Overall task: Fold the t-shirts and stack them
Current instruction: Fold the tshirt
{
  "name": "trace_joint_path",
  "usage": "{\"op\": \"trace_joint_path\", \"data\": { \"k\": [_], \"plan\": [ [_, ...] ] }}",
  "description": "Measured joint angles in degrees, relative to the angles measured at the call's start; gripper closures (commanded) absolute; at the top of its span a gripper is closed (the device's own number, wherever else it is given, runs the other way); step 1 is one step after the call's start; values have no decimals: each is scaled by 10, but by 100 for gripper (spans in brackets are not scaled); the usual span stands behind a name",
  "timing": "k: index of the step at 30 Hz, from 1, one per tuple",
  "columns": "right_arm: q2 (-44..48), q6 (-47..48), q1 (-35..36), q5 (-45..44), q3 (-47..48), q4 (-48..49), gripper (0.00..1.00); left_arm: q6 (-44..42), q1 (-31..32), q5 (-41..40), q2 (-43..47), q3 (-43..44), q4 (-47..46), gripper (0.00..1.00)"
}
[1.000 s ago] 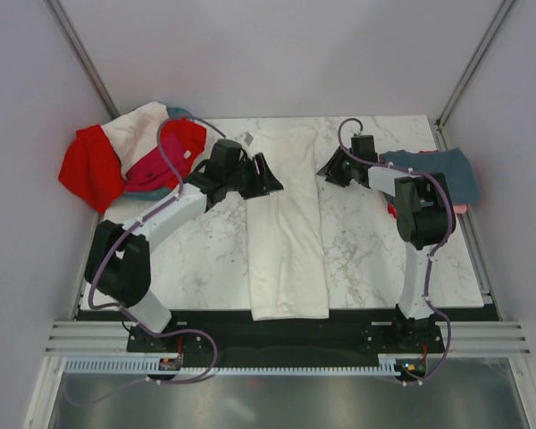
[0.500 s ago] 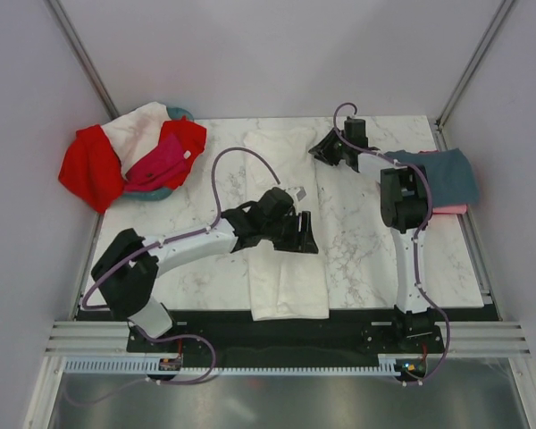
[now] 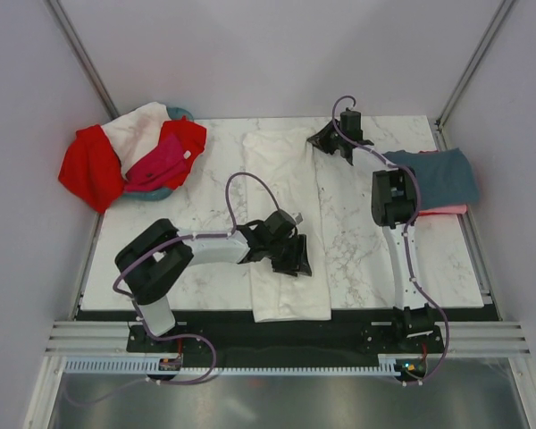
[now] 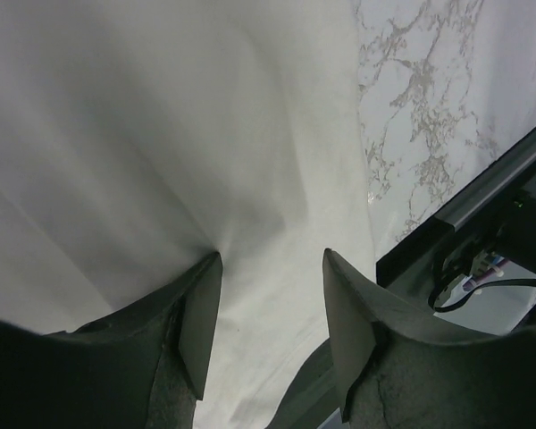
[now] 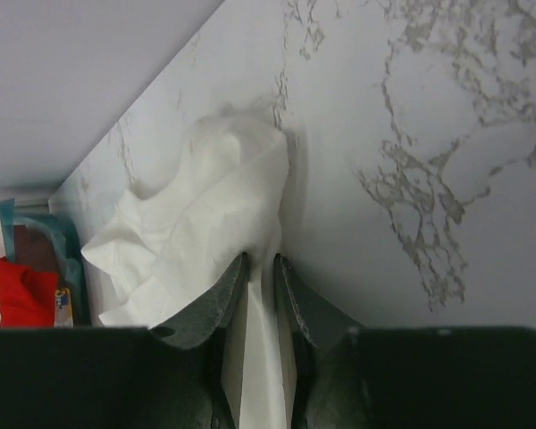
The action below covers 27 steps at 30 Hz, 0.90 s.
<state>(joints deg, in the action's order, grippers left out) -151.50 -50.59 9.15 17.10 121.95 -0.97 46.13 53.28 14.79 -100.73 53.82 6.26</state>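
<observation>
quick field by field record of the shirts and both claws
white t-shirt: folded long strip down the middle of the table
left claw: open, tips at the strip's near part
right claw: pinching the strip's far end
far left: red t-shirt and magenta t-shirt heaped on teal basket
right edge: grey-blue t-shirt on coral pink t-shirt

I can't read any writing from here; the one small pale tag [image 3: 190, 154] on the red shirt [image 3: 85, 168] is too tiny for me to make out.

Basket [image 3: 180, 113] mostly under red shirt [image 3: 89, 165], coral shirt [image 3: 447, 210] under grey-blue shirt [image 3: 442, 174], white shirt [image 4: 161, 134] cropped close-up
</observation>
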Motion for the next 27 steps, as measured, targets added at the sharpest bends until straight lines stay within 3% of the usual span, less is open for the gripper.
{"op": "trace_joint_path", "data": {
  "k": [5, 9, 15, 18, 20, 22, 27],
  "plan": [
    [-45, -22, 0, -14, 67, -6, 84, 12, 0, 23, 6, -31, -52, 43],
    [-72, -49, 0, -14, 103, -1, 100, 25, 0, 27, 24, -71, -98, 43],
    [-79, -80, -1, -14, 107, 9, 100, 27, 0, 34, 35, -92, -120, 43],
    [-79, -92, -3, -14, 100, 20, 100, 26, 0, 37, 37, -92, -120, 37],
    [-79, -96, -7, -13, 97, 26, 100, 24, 1, 39, 41, -91, -117, 23],
    [-79, -98, -12, -12, 96, 29, 91, 18, 1, 42, 47, -77, -95, 19],
    [-68, -96, -38, -26, 76, 44, 88, -3, -13, 57, 73, -28, -17, 17]
  ]
}}
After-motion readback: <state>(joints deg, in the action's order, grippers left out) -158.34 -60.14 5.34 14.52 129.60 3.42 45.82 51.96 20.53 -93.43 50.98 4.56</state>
